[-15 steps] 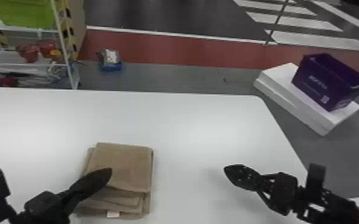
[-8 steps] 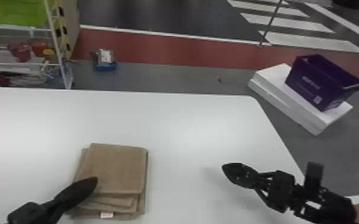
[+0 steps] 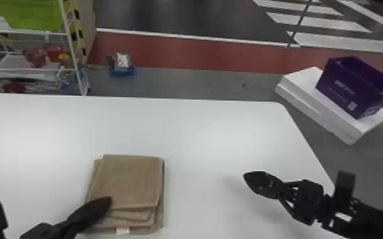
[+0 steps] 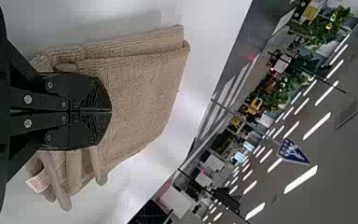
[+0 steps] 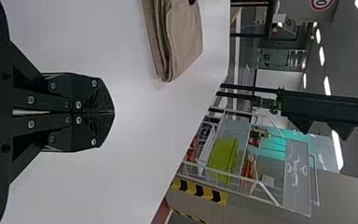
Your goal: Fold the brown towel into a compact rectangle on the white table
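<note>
On one table [image 3: 206, 133] lies one folded brown towel [image 3: 130, 181], the left gripper [image 3: 107, 201] slanting over it, the right gripper [image 3: 247, 176] well apart, both with fingers pressed together.

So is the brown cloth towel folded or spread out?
Folded: the brown cloth towel lies as a stacked, roughly rectangular bundle on the white table, its layer edges showing.
</note>
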